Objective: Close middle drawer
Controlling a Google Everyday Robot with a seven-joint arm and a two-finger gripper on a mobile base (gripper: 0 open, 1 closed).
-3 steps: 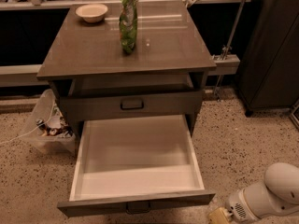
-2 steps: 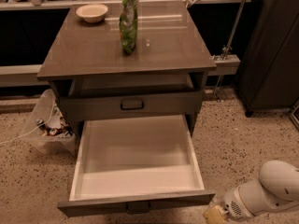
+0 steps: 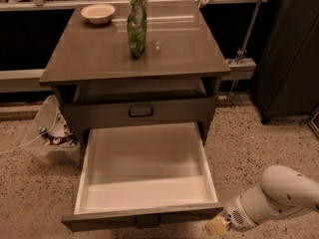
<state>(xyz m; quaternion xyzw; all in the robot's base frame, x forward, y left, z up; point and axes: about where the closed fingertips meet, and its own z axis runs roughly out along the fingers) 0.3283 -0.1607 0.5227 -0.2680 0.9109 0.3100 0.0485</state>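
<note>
The middle drawer [image 3: 144, 156] stands pulled far out of the grey-brown cabinet, and its pale whitish inner box is empty. Its flat front [image 3: 99, 221] lies at the bottom edge of the view, with the small dark handle [image 3: 147, 221] at its centre. My gripper [image 3: 217, 226] is at the lower right on the end of the white arm [image 3: 279, 193]. It sits just to the right of the drawer front's right corner, low near the floor.
The partly open upper drawer [image 3: 141, 111] sits above the open one. On the cabinet top [image 3: 174, 49] stand a pale bowl [image 3: 98, 13] and a green bag [image 3: 136, 19]. A clear plastic bin [image 3: 47, 133] is on the floor at left. A dark cabinet [image 3: 294, 49] stands at right.
The arm and gripper have moved left, closer to the right corner of the open drawer's front. The drawer has not moved.
</note>
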